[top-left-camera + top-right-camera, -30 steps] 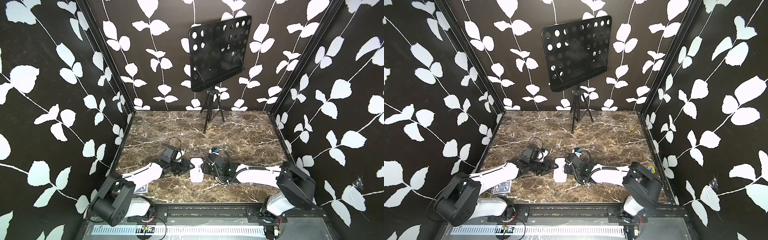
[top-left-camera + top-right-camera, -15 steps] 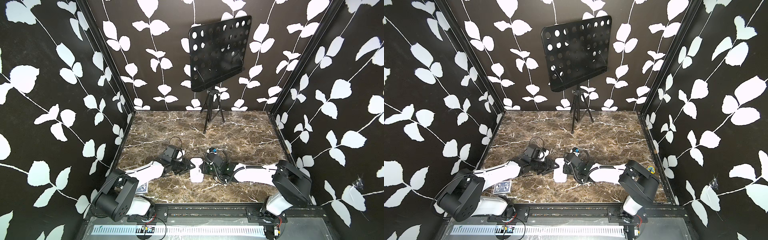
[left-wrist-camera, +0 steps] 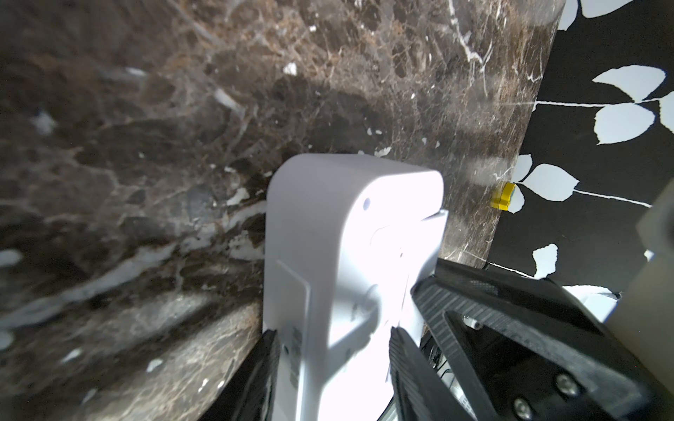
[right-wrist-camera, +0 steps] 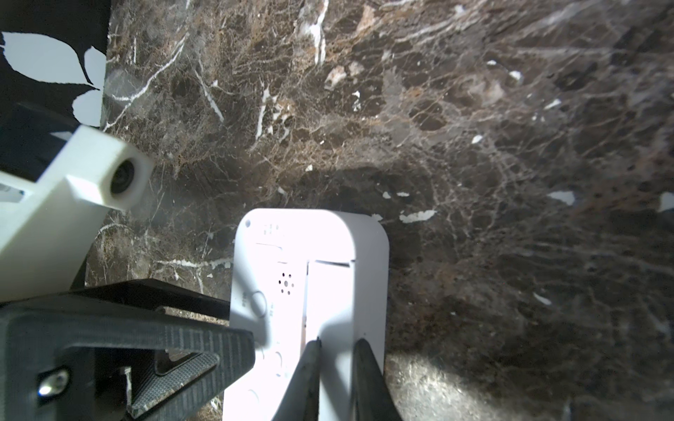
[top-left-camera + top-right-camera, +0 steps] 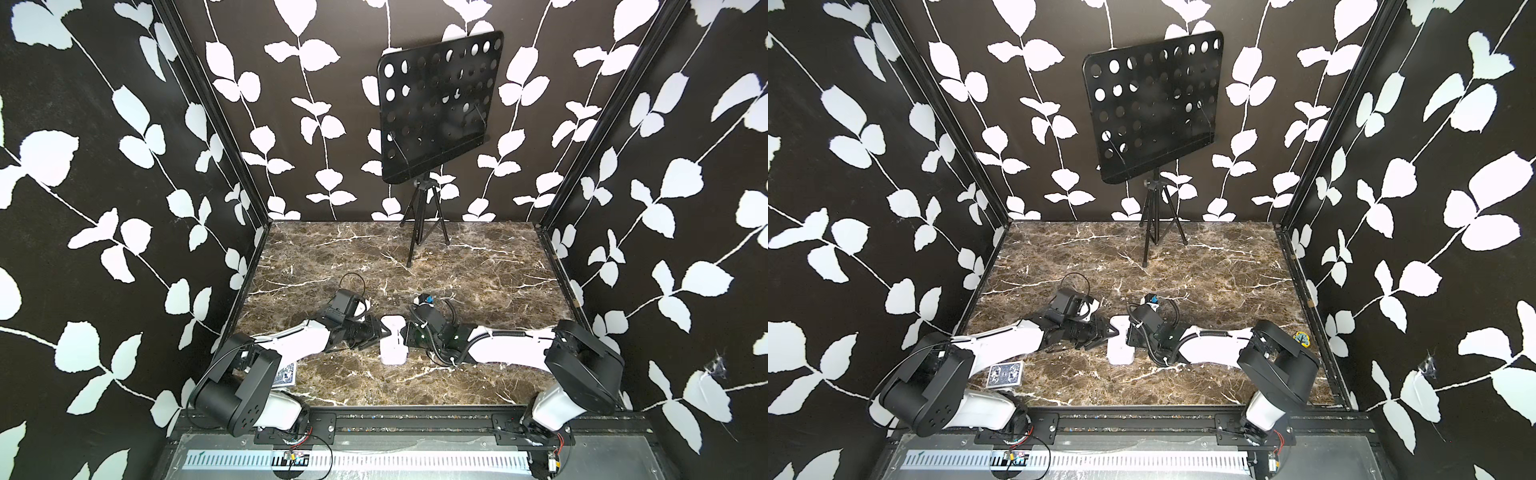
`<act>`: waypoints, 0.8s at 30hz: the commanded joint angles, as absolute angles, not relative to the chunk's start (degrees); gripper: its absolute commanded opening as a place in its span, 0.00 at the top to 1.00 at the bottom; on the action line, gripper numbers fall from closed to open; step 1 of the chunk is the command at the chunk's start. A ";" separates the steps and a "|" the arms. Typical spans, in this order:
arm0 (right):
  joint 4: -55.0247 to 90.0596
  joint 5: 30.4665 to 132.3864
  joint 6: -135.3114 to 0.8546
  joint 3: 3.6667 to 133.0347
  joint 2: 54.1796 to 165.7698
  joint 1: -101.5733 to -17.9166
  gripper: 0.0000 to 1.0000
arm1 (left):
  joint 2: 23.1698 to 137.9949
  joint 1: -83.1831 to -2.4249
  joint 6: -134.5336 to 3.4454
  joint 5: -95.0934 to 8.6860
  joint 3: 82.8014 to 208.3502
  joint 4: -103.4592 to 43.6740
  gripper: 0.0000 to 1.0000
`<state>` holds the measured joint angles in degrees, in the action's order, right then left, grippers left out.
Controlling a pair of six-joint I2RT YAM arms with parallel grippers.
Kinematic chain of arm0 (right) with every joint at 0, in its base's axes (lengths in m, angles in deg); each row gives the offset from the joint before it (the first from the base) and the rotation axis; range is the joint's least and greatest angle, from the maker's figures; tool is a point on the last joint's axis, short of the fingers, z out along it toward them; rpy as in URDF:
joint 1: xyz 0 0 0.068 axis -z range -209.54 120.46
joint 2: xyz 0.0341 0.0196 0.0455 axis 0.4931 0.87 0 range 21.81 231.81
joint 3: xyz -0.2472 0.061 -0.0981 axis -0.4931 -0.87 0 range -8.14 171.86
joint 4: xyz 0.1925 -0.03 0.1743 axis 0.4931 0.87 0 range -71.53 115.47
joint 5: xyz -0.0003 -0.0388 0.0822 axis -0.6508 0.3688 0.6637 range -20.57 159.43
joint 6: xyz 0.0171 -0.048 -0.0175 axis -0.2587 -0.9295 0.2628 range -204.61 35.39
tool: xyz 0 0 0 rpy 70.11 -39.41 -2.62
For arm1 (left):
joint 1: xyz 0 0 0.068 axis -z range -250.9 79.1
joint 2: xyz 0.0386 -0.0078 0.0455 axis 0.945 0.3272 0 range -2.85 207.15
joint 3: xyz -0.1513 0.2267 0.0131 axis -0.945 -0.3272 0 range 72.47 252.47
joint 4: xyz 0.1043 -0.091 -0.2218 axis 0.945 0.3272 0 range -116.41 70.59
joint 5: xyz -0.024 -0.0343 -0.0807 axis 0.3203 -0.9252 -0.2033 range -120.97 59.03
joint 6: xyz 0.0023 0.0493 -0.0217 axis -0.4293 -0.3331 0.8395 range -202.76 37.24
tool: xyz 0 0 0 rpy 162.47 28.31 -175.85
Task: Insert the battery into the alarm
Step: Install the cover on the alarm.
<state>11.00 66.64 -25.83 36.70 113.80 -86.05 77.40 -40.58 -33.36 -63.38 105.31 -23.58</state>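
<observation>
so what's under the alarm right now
Only the marble tabletop shows around the alarm, which lies back up, held by the left gripper. Its face and whatever is beneath are covered.

Both top views: stereo head mounted high above the 6 o'clock edge, pitched down toward 12. They take in the whole surface (image 5: 457, 266) out to the music stand (image 5: 436, 104) at 12, wide and far, with near-identical framing and a slight sideways offset.
Left wrist cam: very close and low, sighting along the left claw (image 3: 333, 339) toward the 3 o'clock wall. The right claw (image 3: 510, 328) cuts into the frame.
Right wrist cam: equally close, sighting along the right claw (image 4: 338, 344) toward 9. The left arm's white camera housing (image 4: 91, 175) is in shot.
Overlap: all four see the alarm (image 5: 392, 340) near 6. The two wrist cams face each other across it.
</observation>
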 commanded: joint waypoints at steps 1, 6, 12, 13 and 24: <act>10.70 65.21 -25.14 35.04 114.80 -85.93 0.83 | 77.47 -40.54 -34.26 -64.99 106.50 -25.25 0.49; 7.46 64.67 -24.35 33.34 114.76 -85.92 0.83 | 77.43 -40.50 -34.00 -64.99 106.11 -25.57 0.49; 3.46 63.75 -23.18 30.03 113.94 -86.08 0.84 | 77.41 -40.50 -33.72 -64.99 105.76 -25.88 0.49; 3.42 63.64 -23.18 29.79 113.92 -86.12 0.84 | 77.40 -40.55 -33.66 -64.99 105.77 -25.86 0.48; 5.23 63.36 -23.61 30.71 114.88 -87.43 0.81 | 76.79 -40.49 -33.02 -66.98 105.23 -26.20 0.49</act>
